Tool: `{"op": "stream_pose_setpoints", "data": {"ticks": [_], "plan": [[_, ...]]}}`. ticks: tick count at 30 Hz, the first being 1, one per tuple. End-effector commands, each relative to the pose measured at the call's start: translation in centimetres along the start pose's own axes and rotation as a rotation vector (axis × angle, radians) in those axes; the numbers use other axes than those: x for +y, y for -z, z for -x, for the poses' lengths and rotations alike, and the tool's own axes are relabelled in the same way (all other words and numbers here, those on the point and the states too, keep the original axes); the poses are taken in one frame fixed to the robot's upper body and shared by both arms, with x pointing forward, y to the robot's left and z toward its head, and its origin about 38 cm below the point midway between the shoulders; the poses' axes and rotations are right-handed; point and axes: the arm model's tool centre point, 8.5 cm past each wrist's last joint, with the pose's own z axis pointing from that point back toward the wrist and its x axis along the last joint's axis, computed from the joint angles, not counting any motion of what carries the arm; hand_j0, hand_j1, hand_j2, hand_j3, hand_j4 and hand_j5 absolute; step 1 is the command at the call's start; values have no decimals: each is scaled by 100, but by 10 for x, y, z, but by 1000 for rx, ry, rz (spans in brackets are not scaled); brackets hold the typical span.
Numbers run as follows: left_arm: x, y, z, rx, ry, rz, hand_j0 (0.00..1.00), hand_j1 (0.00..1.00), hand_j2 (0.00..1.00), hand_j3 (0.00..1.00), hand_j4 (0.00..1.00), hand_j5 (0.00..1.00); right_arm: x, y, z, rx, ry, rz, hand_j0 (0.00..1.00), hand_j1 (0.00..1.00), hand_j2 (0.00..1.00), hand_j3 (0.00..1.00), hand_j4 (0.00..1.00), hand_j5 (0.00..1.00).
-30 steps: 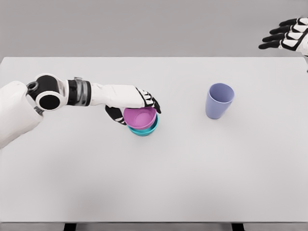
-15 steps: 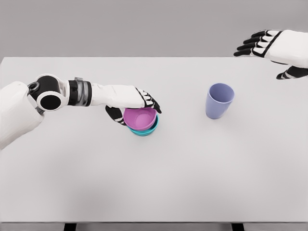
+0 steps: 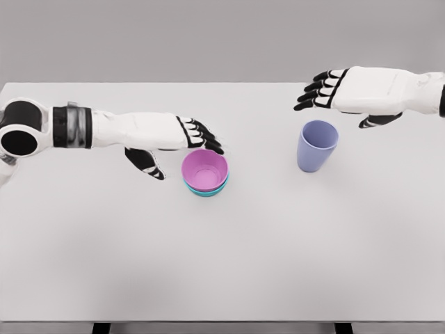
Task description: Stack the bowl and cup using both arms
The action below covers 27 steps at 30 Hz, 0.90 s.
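Here, a pink bowl sits nested in a teal bowl mid-bench. The left robot hand hovers open beside it; the right robot hand hovers open above a lavender cup

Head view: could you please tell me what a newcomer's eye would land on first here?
Probably the pink bowl nested in a teal bowl left of the middle of the white table, with the left robot hand open just beside it. Next, the lavender cup standing upright to the right, with the right robot hand open above and behind it.
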Motion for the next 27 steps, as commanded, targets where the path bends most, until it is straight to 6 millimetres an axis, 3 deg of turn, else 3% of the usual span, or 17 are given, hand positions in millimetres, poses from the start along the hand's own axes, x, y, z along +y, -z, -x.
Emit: {"op": "stream_pose_setpoints", "data": {"ticks": [1,3,4,7,9,12,19,27], "plan": [[23,-45,-16,-32,-53,-90,100,100,100,100,100,100,11,18,-13,-54,9,-29,100,100,100,100,100,100],[31,-83,-22,-100,-107,-167,100,100,100,100,100,100,12,17,-9,-42,13,-34,100,100,100,100,100,100],[31,-89,-21,-94,-121,-173,100,100,100,100,100,100,12,16,-8,-38,15,-34,100,100,100,100,100,100],[6,-102,-14,-49,-183,-153,100,100,100,100,100,100,24,25,-1,-34,57,-47,100,100,100,100,100,100],[-11,-104,-12,-32,-218,-135,100,100,100,100,100,100,31,25,10,-6,90,-56,100,100,100,100,100,100],[-22,-104,-8,-24,-249,-133,100,100,100,100,100,100,42,34,21,7,130,-81,100,100,100,100,100,100],[-29,-107,5,9,-281,-143,100,100,100,100,100,100,49,53,19,-17,149,-105,100,100,100,100,100,100],[-29,-107,5,10,-280,-142,100,100,100,100,100,100,63,54,25,-3,178,-142,100,100,100,100,100,100]]}}
